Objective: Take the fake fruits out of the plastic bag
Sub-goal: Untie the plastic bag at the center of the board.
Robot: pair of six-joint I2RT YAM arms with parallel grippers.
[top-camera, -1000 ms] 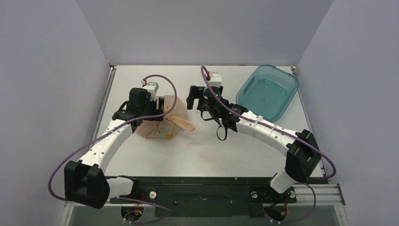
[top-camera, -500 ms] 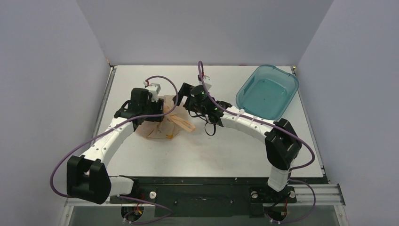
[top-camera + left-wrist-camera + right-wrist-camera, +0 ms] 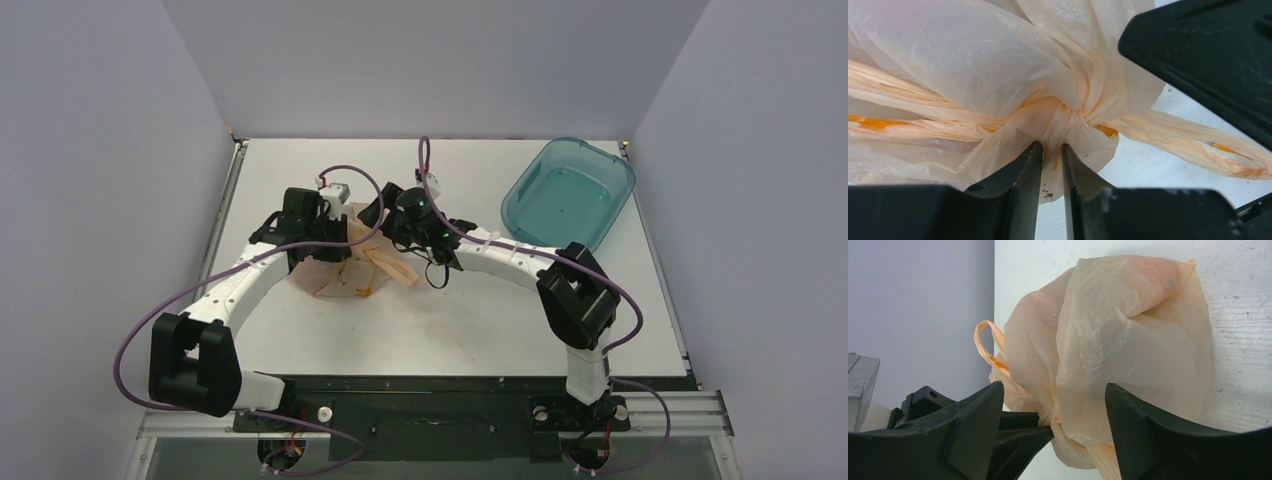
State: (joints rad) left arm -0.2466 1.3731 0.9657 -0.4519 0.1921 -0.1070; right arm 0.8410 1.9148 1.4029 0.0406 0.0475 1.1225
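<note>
1. Here, our left gripper (image 3: 1050,148) has its jaws drawn almost together, and they pinch the twisted neck of the plastic bag (image 3: 973,65) where the film gathers into a knot-like bunch.
2. Our right gripper (image 3: 1053,388) stands wide open with nothing in it. Through its camera we see the bag's bulging body between the two spread fingers, beyond their tips.
3. A loop handle (image 3: 1198,145) trails from the pinched neck across the white table (image 3: 450,330), and orange printed marks show on the folds.
4. The bag lies on the table left of centre, with both wrists meeting over its far end in the top view.
5. We cannot make out the fake fruits through the cloudy film. A faint reddish tint near the top of the bulge may be one of them.
6. The teal tub (image 3: 568,195) sits well apart, at the far right of the table.
</note>
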